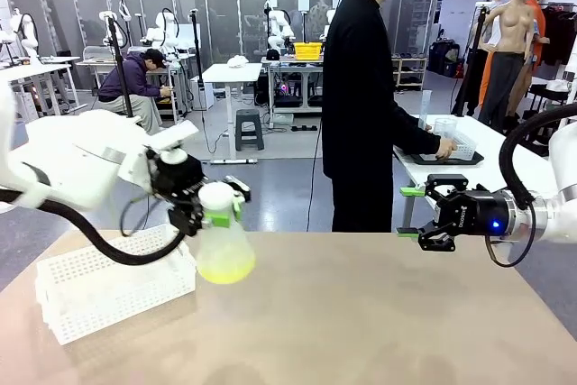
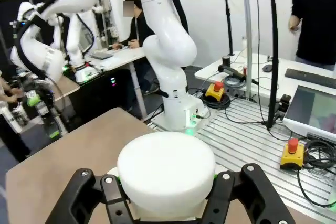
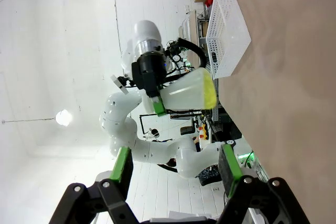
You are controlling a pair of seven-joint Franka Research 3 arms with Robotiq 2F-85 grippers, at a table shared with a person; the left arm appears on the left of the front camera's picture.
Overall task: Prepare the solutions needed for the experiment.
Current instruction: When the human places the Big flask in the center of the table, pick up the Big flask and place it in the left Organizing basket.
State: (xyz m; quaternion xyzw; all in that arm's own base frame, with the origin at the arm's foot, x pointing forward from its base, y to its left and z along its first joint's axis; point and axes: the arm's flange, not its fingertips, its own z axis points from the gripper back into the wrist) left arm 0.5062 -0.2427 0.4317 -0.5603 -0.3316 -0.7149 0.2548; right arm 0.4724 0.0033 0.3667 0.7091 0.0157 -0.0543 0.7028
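Two grippers up: the left gripper (image 1: 206, 209) clamped on the neck of a translucent flask (image 1: 223, 239) holding yellow-green solution (image 1: 225, 268) above the table (image 1: 379, 313), the right gripper (image 1: 416, 214) hanging spread and empty

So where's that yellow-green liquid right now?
It sits in the bottom of a translucent flask on the front view's left side, held by the neck in the left gripper just above the table, beside the white basket.

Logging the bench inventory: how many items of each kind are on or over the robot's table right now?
Flask with yellow-green solution, held by left end effector: 1
White perforated basket: 1
Total: 2
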